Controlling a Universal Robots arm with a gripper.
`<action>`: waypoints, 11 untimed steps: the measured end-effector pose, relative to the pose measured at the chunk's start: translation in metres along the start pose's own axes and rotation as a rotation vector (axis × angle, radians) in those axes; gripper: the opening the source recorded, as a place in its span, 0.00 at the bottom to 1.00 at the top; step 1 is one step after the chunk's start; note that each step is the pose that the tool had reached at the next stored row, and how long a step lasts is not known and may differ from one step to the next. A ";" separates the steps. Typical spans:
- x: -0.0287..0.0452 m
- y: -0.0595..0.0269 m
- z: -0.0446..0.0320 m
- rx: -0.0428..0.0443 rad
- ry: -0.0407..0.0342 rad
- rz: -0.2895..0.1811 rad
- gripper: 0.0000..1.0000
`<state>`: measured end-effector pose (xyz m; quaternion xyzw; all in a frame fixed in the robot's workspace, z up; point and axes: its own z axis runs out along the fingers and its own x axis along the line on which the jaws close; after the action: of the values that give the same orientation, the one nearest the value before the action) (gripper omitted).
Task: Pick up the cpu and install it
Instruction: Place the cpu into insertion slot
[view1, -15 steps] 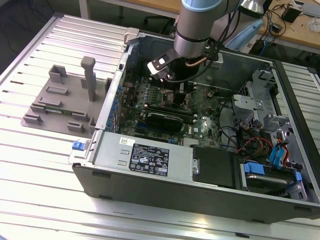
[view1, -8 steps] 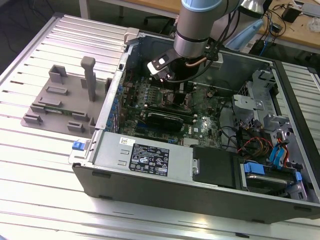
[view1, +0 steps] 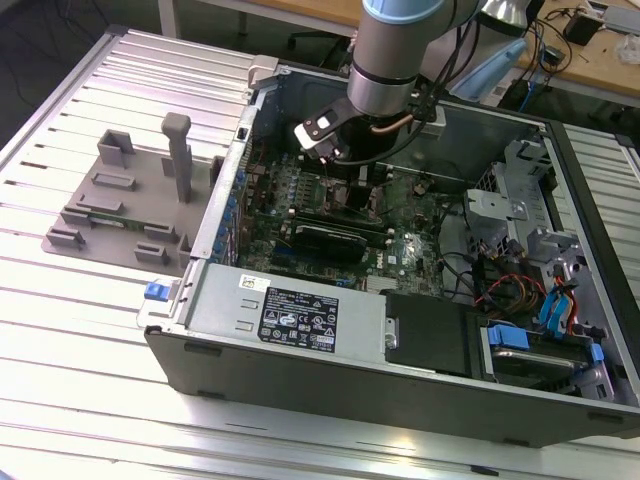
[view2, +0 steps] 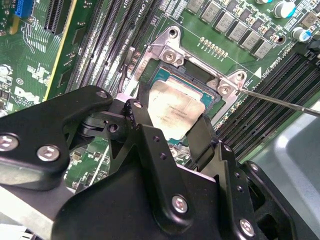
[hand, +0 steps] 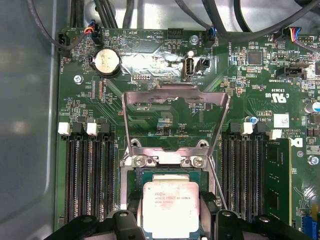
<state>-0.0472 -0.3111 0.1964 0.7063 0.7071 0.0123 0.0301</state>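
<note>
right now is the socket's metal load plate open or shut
Open: the load plate is swung up and back, leaving the cpu uncovered.

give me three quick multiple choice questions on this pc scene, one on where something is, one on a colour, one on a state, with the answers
1. Where is the cpu?
A) on the grey tray outside the case
B) at the socket on the motherboard
C) on the power supply

2. What colour is the motherboard?
A) blue
B) red
C) green

3. How is the socket's metal load plate?
A) flipped up, open
B) shut over the cpu
C) lying outside the case

Answers:
1 B: both wrist views show its silver top framed by the socket.
2 C: the board is green around the memory slots.
3 A: the first wrist view shows the plate swung back, leaving the cpu uncovered.
</note>
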 end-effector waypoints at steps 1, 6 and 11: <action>0.0001 0.0000 0.0002 -0.0004 0.0006 0.000 0.54; 0.0000 0.0000 0.0001 -0.0001 0.0001 0.000 0.62; -0.0002 0.0007 -0.0103 -0.0001 0.0001 0.000 0.62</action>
<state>-0.0472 -0.3111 0.2068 0.7063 0.7072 0.0124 0.0301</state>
